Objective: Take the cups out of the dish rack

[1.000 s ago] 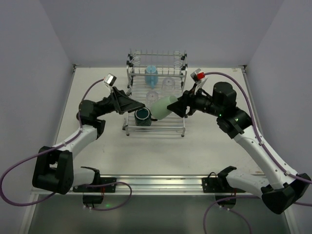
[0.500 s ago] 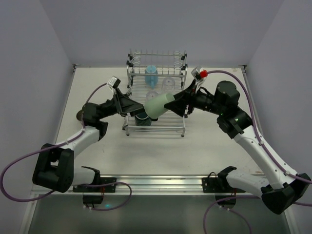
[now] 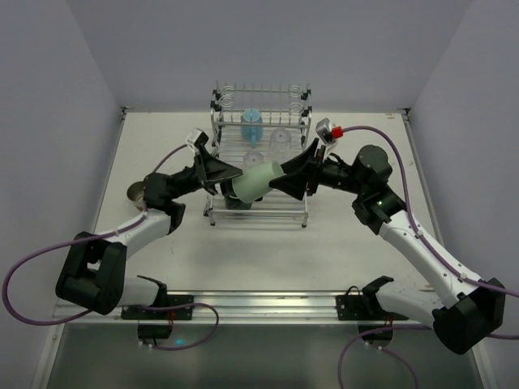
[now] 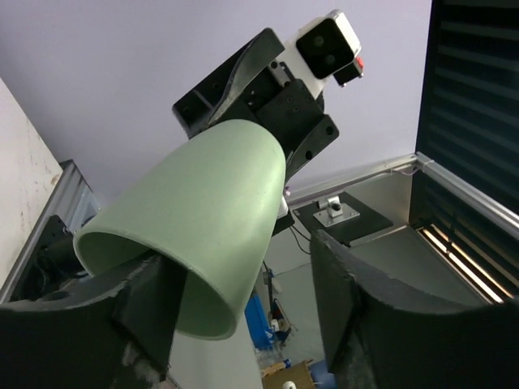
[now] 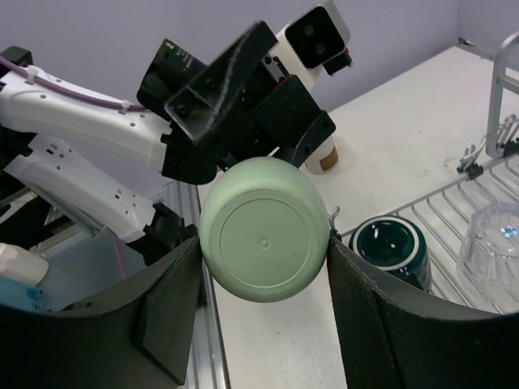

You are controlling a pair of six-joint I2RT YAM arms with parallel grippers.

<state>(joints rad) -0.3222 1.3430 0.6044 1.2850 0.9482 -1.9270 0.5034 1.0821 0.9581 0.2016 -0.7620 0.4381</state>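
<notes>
My right gripper (image 3: 280, 180) is shut on the base end of the pale green cup (image 3: 255, 180), holding it on its side in the air above the front of the dish rack (image 3: 259, 217). In the right wrist view the fingers flank the cup's base (image 5: 263, 231). My left gripper (image 3: 229, 173) is open at the cup's mouth (image 4: 195, 243). One finger (image 4: 142, 312) sits at the rim and the other (image 4: 357, 300) stands apart. The dark teal mug (image 5: 391, 245), the light blue cup (image 3: 251, 123) and two clear tumblers (image 3: 280, 138) (image 3: 253, 157) are in the rack. The beige cup (image 3: 136, 193) stands on the table at the left.
The rack's raised back rail with coil holders (image 3: 261, 93) stands at the far side. White walls close in the table on the left, back and right. A metal rail (image 3: 259, 304) with the arm bases runs along the near edge.
My right gripper has moved the pale green cup slightly to the left. My left gripper has moved slightly right at its mouth, uncovering more of the beige cup on the table.
</notes>
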